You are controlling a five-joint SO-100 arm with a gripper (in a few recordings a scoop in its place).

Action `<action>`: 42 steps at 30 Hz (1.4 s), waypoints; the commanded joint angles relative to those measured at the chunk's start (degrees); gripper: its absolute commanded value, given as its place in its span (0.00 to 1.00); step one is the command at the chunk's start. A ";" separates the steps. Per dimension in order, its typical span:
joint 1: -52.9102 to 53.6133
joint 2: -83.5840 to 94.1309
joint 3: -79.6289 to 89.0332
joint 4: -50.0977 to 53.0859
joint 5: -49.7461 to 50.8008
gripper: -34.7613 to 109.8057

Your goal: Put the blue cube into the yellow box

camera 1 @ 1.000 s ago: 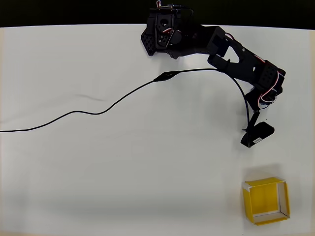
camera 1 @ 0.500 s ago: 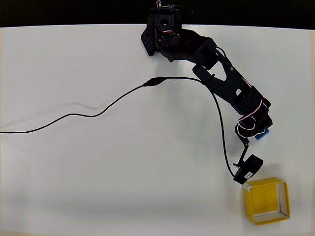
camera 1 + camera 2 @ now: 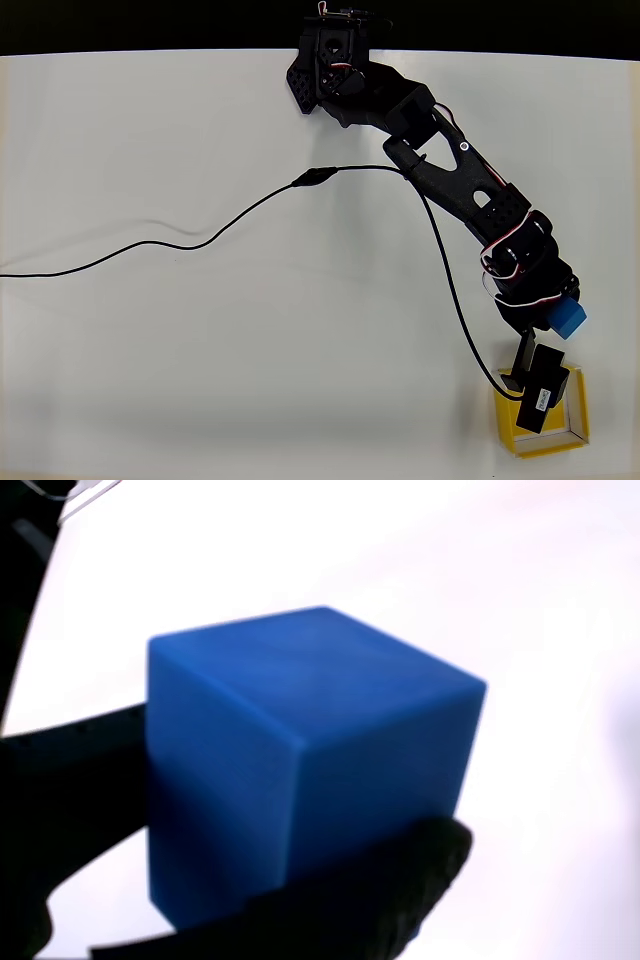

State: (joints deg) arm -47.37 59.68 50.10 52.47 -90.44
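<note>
Pincer: clamped on the blue cube, dark fingers pressed against opposite faces in the wrist view.
Cube place: held above the bench, just short of the yellow box on the side nearest the arm's base, in the overhead view.
Cube heading: no long axis, sides equal; one corner edge faces the wrist camera.
Step in hand: carry to the box.
Doing it well: bring the cube fully inside the box's walls, lower, then release; letting go now would likely land it outside the near wall.
</note>
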 commanded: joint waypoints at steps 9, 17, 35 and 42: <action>6.42 -4.57 -16.79 -10.11 -6.59 0.38; 7.65 -12.30 -24.70 -15.47 -8.26 0.39; 12.22 -22.41 -28.92 -33.49 -9.23 0.38; 11.25 -25.75 -31.55 -35.51 -7.91 0.38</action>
State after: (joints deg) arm -35.07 28.39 27.60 19.34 -98.17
